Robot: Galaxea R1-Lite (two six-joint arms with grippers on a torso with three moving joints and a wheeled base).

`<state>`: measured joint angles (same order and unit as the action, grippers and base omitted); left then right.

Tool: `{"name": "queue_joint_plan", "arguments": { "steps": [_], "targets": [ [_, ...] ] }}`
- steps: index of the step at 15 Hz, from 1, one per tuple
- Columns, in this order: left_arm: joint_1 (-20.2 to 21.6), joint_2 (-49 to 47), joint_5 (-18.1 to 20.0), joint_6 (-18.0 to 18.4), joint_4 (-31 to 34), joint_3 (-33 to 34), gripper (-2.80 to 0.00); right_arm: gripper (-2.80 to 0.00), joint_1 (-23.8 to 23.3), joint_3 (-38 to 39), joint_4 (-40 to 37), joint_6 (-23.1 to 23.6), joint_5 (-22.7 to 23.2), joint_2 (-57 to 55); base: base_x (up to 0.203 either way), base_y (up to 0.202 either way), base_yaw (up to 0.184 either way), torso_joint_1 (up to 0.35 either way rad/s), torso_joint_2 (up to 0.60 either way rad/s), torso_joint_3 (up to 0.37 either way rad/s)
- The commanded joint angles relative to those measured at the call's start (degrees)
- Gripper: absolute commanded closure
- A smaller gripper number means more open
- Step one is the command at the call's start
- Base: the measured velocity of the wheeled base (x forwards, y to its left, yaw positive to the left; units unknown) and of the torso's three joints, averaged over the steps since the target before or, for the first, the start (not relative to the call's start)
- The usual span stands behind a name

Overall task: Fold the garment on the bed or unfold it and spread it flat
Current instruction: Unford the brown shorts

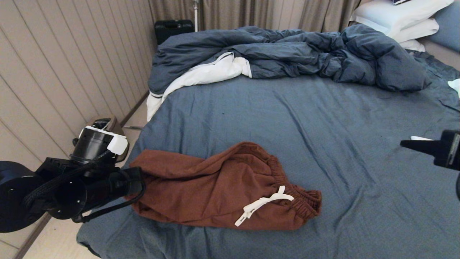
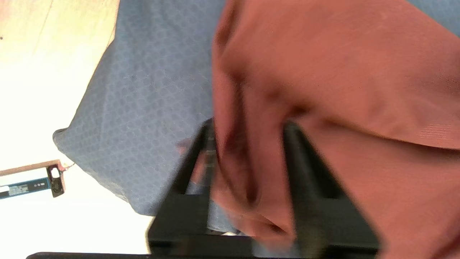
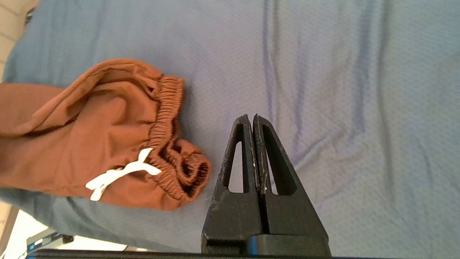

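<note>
Reaching in from the near left corner of the bed [image 1: 359,118], my left gripper [image 2: 248,144] is at the leg end of the garment [image 1: 215,187]. My two black fingers [image 2: 302,172] stand a little way apart, and a fold of the rust-brown cloth sits between them. The cloth is blurry there, so I cannot tell if I am pinching it or if it just lies loose in the gap.

The garment is a pair of soft shorts. It lies bunched and wrinkled on the blue sheet, close to the near edge of the bed. Its stretchy waistband [image 1: 287,180] points toward the middle of the bed, and its leg end points toward the left edge, where my left arm is. A white drawstring [image 1: 262,205] lies on top of the shorts, just beside the waistband.

My right gripper [image 3: 254,120] hangs over bare sheet on the waistband side of the shorts, near them but not touching. Its fingers are pressed tight together with nothing in them.

A rumpled blue duvet [image 1: 287,54] with a white lining is piled at the far side of the bed, well apart from the shorts. White pillows [image 1: 399,18] sit at the far right corner.
</note>
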<state>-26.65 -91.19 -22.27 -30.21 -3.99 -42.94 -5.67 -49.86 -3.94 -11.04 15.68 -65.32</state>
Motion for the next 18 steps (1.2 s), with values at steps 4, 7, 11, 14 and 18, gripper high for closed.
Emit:
{"name": "queue_joint_plan", "arguments": {
  "steps": [4, 7, 11, 14, 18],
  "targets": [
    [-0.04, 3.29, -0.15, 0.81, -0.12, -0.01, -2.80, 0.00, 0.04, -0.24, 0.07, -0.03, 0.14, -0.34, 0.000, 0.000, 0.000, 0.000, 0.00, 0.000],
    [0.36, 7.76, -0.33, 4.18, -0.22, -2.93, -2.80, 0.00, 0.04, -0.47, 0.07, -0.03, 0.29, -0.48, 0.000, 0.000, 0.000, 0.000, 0.00, 0.000],
    [0.55, 7.78, -0.41, 7.05, -0.49, -4.96, 0.00, 0.00, 0.52, -0.52, 0.04, -0.06, 1.05, -1.34, 0.000, 0.000, 0.000, 0.000, 0.00, 0.000],
    [0.37, 8.25, -0.03, 9.98, -0.46, -4.70, 0.00, 0.00, 3.90, -1.77, -0.36, -0.27, 1.66, -3.41, 0.000, 0.000, 0.000, 0.000, 0.00, 0.000],
    [0.39, 6.85, 2.05, 12.30, -5.87, 3.48, 0.00, 0.00, 8.41, -4.65, -0.46, -0.38, 0.98, -10.42, 0.000, 0.000, 0.000, 0.000, 0.00, 0.000]
  ]
}}
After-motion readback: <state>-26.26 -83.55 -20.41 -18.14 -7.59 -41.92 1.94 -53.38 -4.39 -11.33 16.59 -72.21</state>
